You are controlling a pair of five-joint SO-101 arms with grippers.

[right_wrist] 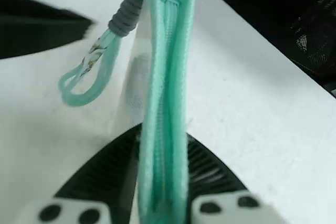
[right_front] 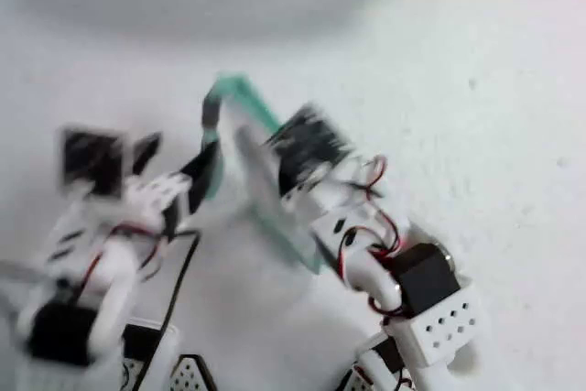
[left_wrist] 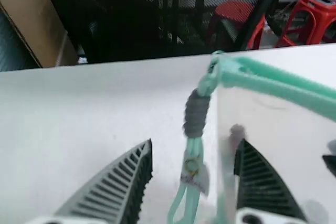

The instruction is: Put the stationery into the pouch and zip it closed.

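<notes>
**Zipping step.** The right gripper (right_wrist: 164, 132) is clamped on the zip edge of the pouch (right_wrist: 165, 77) and holds it upright on edge over the table (right_front: 458, 61), between the two arms. The zip teeth appear joined along the length that shows. The contents cannot be made out. The left gripper (left_wrist: 195, 141) has its fingers spread wide and grips nothing. The pull cord (left_wrist: 195, 114), a green loop with a grey bead, hangs in the gap between them, at the pouch corner away from the right gripper. To do the step well, the left fingers should probably close on the bead rather than the slack loop. They should then draw straight along the zip line while the right grip braces. A sideways tug risks twisting the pouch free.
</notes>
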